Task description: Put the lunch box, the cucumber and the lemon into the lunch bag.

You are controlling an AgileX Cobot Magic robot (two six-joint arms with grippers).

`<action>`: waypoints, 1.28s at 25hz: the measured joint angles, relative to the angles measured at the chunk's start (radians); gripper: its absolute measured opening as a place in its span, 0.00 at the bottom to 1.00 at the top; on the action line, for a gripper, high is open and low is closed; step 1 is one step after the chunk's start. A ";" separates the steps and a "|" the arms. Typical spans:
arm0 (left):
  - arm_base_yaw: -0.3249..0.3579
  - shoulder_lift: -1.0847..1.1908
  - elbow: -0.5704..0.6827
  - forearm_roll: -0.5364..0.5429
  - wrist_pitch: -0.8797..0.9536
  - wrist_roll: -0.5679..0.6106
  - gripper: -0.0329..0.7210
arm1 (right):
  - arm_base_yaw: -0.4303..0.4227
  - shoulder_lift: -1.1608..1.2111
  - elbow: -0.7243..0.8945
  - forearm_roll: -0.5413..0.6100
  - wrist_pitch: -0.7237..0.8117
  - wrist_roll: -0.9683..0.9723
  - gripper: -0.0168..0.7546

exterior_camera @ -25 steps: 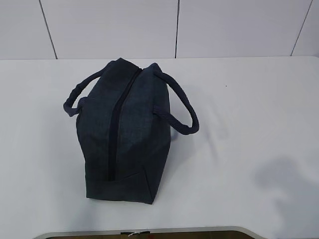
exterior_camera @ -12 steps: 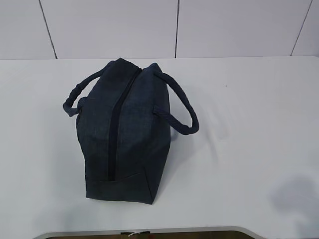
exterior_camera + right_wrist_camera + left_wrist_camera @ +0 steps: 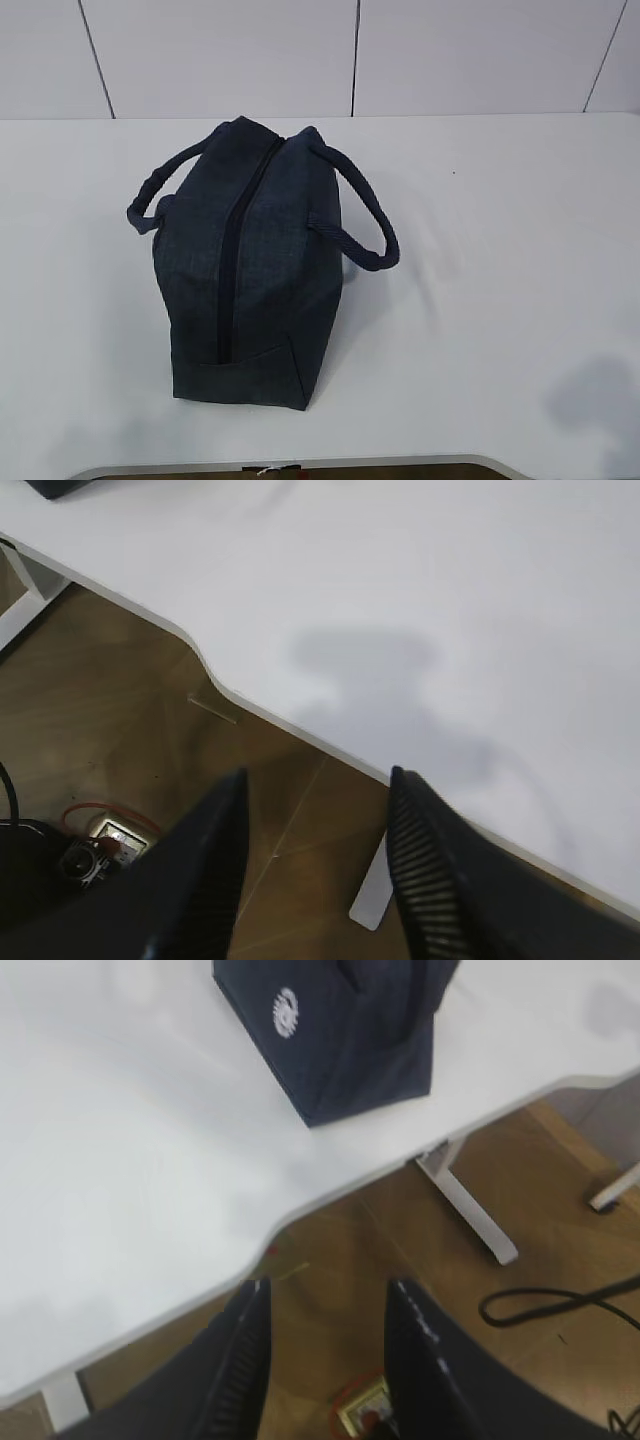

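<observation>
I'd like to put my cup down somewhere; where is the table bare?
Wide bare table lies right of the lunch bag, out to the far edge. A narrower bare strip runs left of it. The only crowded spot is around its handles.

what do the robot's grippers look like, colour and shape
Both look alike: the left gripper and the right gripper each have two flat black fingers that widen toward the camera, with fine ribbing on their inner faces. No markings or cables on them are visible, and the arms are out of view.
</observation>
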 joint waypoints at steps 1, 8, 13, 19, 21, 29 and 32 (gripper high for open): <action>0.000 0.000 0.002 0.012 -0.010 0.000 0.41 | 0.000 0.000 0.000 0.003 -0.006 0.002 0.50; 0.000 0.000 0.007 0.101 -0.030 0.000 0.39 | 0.000 0.000 0.006 0.082 -0.030 0.008 0.50; 0.000 0.000 0.008 0.105 -0.049 0.000 0.37 | 0.000 0.000 0.039 0.085 -0.109 0.010 0.50; 0.000 0.000 0.041 0.105 -0.101 0.000 0.37 | 0.000 0.000 0.044 0.087 -0.127 0.010 0.50; 0.000 0.000 0.041 0.105 -0.102 0.000 0.37 | 0.000 0.000 0.044 0.087 -0.130 0.010 0.50; 0.000 0.000 0.041 0.109 -0.105 0.000 0.37 | 0.000 -0.051 0.045 0.087 -0.132 0.010 0.50; 0.000 0.000 0.041 0.111 -0.105 0.000 0.36 | 0.000 -0.100 0.045 0.083 -0.133 0.012 0.50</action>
